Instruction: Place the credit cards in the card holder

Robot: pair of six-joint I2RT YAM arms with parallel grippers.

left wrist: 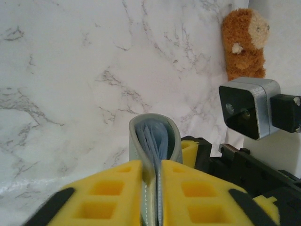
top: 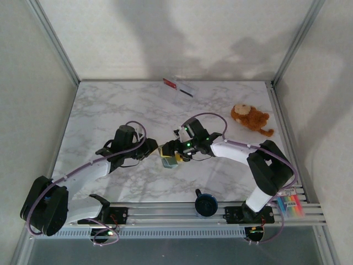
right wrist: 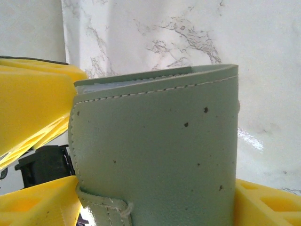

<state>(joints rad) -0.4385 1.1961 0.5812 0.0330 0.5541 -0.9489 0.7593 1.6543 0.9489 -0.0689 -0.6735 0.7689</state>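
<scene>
At the middle of the counter [top: 105,116], our left claw [left wrist: 151,165] is clamped on the card holder [left wrist: 155,134], and our right claw [right wrist: 157,202] grips it across its width. We judge it best to hold firm with one claw, ease the flap open with the other, then fetch the credit cards [top: 179,86] lying at the far edge.
</scene>
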